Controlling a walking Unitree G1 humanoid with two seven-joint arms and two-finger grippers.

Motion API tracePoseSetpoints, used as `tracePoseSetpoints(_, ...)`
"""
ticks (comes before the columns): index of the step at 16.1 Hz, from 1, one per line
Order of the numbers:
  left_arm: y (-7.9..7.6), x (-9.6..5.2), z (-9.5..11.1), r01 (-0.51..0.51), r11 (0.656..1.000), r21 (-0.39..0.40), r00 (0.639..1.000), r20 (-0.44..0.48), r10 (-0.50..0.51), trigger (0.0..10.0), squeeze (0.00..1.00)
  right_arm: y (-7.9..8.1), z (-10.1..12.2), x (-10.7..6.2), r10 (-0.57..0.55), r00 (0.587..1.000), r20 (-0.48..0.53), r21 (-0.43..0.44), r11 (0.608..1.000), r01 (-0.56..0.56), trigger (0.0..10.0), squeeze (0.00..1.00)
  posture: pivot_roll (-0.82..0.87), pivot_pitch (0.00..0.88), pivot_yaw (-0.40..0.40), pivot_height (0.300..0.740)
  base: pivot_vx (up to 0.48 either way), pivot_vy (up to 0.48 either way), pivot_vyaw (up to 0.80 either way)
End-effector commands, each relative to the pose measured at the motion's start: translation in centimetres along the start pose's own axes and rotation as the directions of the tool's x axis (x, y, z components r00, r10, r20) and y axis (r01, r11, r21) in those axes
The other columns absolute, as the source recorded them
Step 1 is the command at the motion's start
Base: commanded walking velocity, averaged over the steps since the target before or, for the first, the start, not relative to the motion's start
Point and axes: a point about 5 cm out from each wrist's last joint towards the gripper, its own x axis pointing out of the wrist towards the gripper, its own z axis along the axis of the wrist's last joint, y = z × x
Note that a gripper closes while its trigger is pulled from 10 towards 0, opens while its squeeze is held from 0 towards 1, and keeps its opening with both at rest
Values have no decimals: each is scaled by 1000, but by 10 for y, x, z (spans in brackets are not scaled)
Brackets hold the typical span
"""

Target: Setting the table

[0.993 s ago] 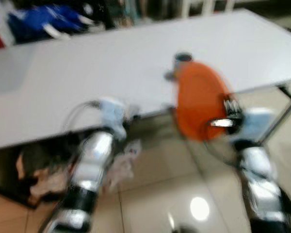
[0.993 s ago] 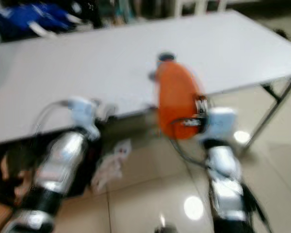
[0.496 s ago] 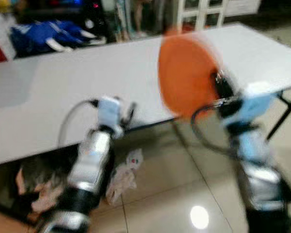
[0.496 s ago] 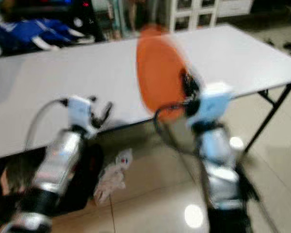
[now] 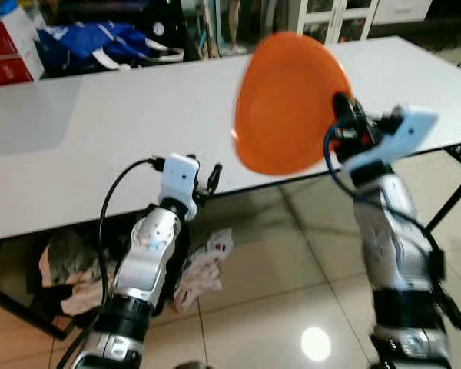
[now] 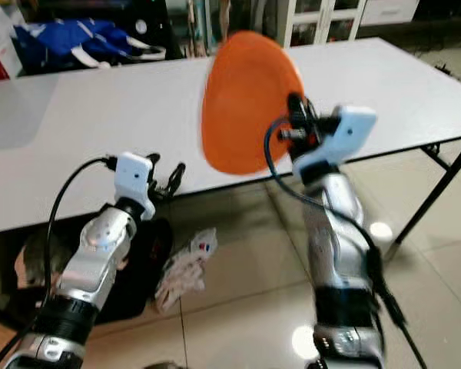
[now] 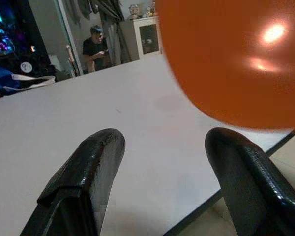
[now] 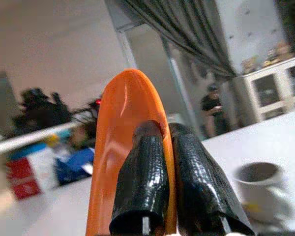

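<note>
1. Far left, beyond the table, a blue bag [image 5: 100, 37] and red boxes [image 5: 8, 58] sit in the background. A person [image 7: 96, 46] stands far off behind the table.

2. The white table [image 5: 100, 123] runs across the scene, its near edge just ahead of both arms. A pale mug [image 8: 259, 189] stands on it, on the far side of the plate from the head camera.

3. The left gripper [image 5: 207, 181] hovers at the near table edge, empty, its two black fingers [image 7: 88, 177] spread well apart.

4. On the floor under the table, crumpled cloth [image 5: 203, 265] lies beside a dark heap.

5. The orange plate [image 5: 292, 104] is in the air over the near part of the table, right of centre, held almost on edge with its face turned towards the left arm.

6. The right gripper [image 6: 296, 127] is clamped on the plate's right rim, one finger on each face.

7. The deciding relation: the plate's broad face stands steeply while the tabletop lies flat below and beyond it, so I judge the right wrist must roll the plate level before lowering. The left arm is near enough to steady it.

8. Compared with a second ago, the plate is higher: then it hung at the table's near edge, partly below it; now it is well above the surface, and the views are far less blurred.
</note>
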Motion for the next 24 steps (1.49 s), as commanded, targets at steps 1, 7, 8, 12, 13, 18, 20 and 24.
tracePoseSetpoints(1, 2, 1, 2, -4, 1000, 10, 1000, 3, 4, 10000, 0, 8, 9, 19, 43, 998, 52, 82, 996, -47, 0, 0, 30, 0, 42, 740, 0, 0, 0)
tracePoseSetpoints(7, 7, -8, 7, -14, 999, 53, 1000, 2, 14, 10000, 0, -14, -7, 49, -40, 999, 19, 330, 944, 31, 0, 0, 109, 0, 21, 740, 0, 0, 0)
tracePoseSetpoints(8, 10, -10, 8, -24, 998, 55, 1000, 2, 24, 10000, 0, -16, -12, 51, -40, 999, 9, 339, 940, 34, 0, 0, 126, 0, 19, 740, 0, 0, 0)
tracePoseSetpoints(12, 19, -20, 16, -61, 997, 56, 998, 12, 61, 10000, 0, -17, -38, 52, -48, 996, -70, 301, 951, 67, 0, 0, 172, 0, 10, 740, 422, 0, 0)
tracePoseSetpoints(13, 19, -21, 17, -63, 996, 56, 998, 11, 62, 10000, 0, -18, -40, 51, -44, 996, -79, 286, 956, 65, 0, 0, 172, 0, 10, 740, 480, 0, 0)
tracePoseSetpoints(18, 18, -34, 17, -69, 997, 36, 998, -11, 69, 10000, 0, -23, -47, 51, -44, 993, -106, 183, 981, 63, 0, 0, 178, 0, 8, 740, 471, 0, 0)
tracePoseSetpoints(20, 18, -36, 19, -73, 997, 41, 997, -16, 73, 10000, 0, -21, -45, 55, -23, 995, -95, 176, 984, 39, 0, 0, 179, 0, 13, 740, 0, 0, 0)
tracePoseSetpoints(24, 19, -39, 18, -86, 996, 35, 996, -29, 87, 10000, 0, 0, -33, 68, 91, 995, -35, 175, 981, -83, 0, 0, 178, 0, 14, 740, 0, 0, 0)
